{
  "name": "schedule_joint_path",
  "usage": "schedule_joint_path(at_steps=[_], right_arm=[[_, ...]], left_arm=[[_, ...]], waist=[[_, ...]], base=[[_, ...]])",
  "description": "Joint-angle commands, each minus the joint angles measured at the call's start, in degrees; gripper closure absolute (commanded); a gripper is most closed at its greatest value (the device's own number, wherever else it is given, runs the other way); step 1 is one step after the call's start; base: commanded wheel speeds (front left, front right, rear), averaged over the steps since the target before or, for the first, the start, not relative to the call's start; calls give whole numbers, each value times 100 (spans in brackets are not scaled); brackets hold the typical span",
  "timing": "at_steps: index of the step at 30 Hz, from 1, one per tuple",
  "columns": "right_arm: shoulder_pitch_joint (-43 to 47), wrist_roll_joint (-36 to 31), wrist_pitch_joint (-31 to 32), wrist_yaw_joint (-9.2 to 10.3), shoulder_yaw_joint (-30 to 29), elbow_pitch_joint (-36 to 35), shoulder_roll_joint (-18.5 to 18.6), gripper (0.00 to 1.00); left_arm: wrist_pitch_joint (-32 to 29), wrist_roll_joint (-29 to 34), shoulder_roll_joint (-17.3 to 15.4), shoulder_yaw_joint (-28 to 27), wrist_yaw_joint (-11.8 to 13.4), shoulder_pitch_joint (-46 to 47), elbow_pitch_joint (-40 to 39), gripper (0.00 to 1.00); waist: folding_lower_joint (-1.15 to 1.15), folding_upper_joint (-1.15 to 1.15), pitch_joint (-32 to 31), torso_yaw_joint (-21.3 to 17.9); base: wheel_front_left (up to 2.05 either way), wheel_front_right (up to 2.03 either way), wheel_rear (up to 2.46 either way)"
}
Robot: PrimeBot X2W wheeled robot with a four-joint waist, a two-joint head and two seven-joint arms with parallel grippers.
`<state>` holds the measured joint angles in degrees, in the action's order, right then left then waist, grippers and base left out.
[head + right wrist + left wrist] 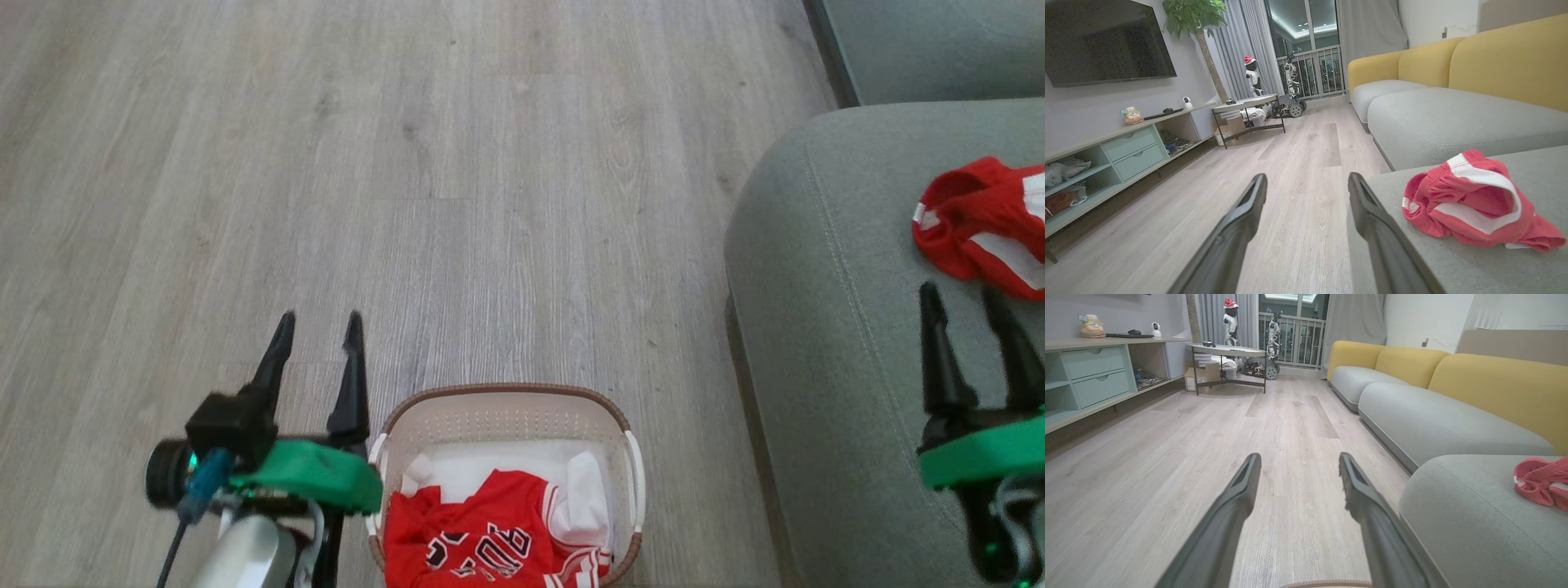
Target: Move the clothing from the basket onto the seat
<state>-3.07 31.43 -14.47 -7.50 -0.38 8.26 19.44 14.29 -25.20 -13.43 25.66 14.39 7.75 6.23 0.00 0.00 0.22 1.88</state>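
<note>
While splayed, L/R end effectors [320,318] [959,291] empty

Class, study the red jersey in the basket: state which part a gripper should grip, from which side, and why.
Take the red jersey at the bunched fold near its middle, coming straight down from above. It lies crumpled low inside the basket, whose walls block a sideways approach; bunched cloth probably pinches easier than flat. The open left gripper stands nearest.
</note>
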Motion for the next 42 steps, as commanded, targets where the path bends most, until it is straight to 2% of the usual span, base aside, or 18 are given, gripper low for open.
schedule_joint_path(at_steps=[1, 5, 11, 15, 27, 35, 42], right_arm=[[23, -84, -52, 1, 19, -247, 20, 0], [231, -276, -52, 1, 9, -381, -276, 0], [313, -487, -52, 1, 170, -359, -437, 0], [262, -578, -52, 1, 306, -332, -432, 0], [193, -591, -52, 1, 321, -381, -424, 0], [113, -573, -52, 1, 355, -400, -412, 0], [-181, -503, -52, 1, 291, -536, -341, 0]], left_arm=[[71, 121, -14, -312, 34, 106, -220, 0], [71, 380, 122, -612, -98, -144, -240, 0], [71, 774, 287, -935, -351, -372, -130, 0], [71, 1036, 484, -1149, -564, -427, -62, 0], [71, 1348, 768, -1477, -917, -408, 99, 0], [71, 1470, 865, -1554, -1028, -374, 162, 0], [71, 1535, 952, -1438, -1129, -56, 469, 0]], waist=[[0, 0, -9, 39], [0, 0, -15, 92], [0, 0, -4, 93], [0, 0, 22, 87], [0, 0, 66, 51], [0, 0, 162, -44], [0, 0, 565, -205]], base=[[0, 0, 0], [0, 0, 0], [0, 0, 0], [0, 0, 0], [0, 0, 0], [0, 0, 0], [0, 0, 0]])
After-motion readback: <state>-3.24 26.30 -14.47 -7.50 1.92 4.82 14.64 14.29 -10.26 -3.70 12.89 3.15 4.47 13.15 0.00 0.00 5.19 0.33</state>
